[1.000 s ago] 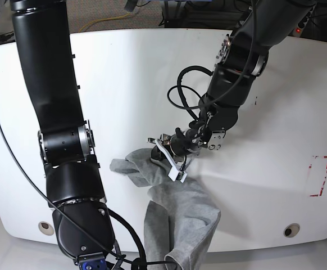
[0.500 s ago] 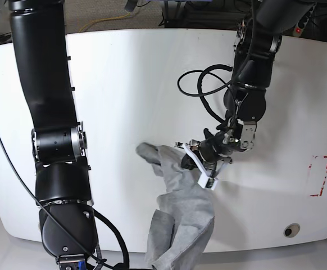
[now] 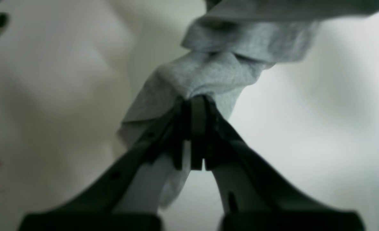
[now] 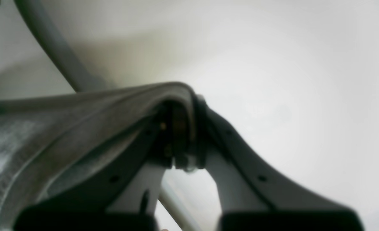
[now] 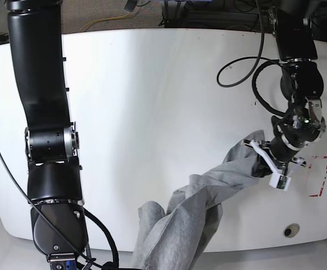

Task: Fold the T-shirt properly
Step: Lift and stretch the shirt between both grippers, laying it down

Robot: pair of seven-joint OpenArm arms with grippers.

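Observation:
The heather-grey T-shirt [image 5: 197, 208] is stretched as a twisted rope from the table's right side down to the front edge, where it rises to my right gripper; no lettering shows. My left gripper [image 5: 263, 160] is shut on one bunched end of it, and the left wrist view shows its jaws [image 3: 196, 102] pinching grey cloth [image 3: 215, 67] above the white table. My right gripper [image 4: 181, 112] is shut on a fold of the grey cloth [image 4: 64, 128]. In the base view that gripper is below the frame.
A red tape rectangle [image 5: 319, 175] marks the table just right of the left gripper. A mounting hole [image 5: 290, 230] sits near the front right edge. Black cables [image 5: 248, 62] loop beside the left arm. The right arm's black column [image 5: 45, 140] stands at the left.
My left gripper has moved far to the right with the shirt's end, pulling the cloth out long. The right arm has shifted slightly left.

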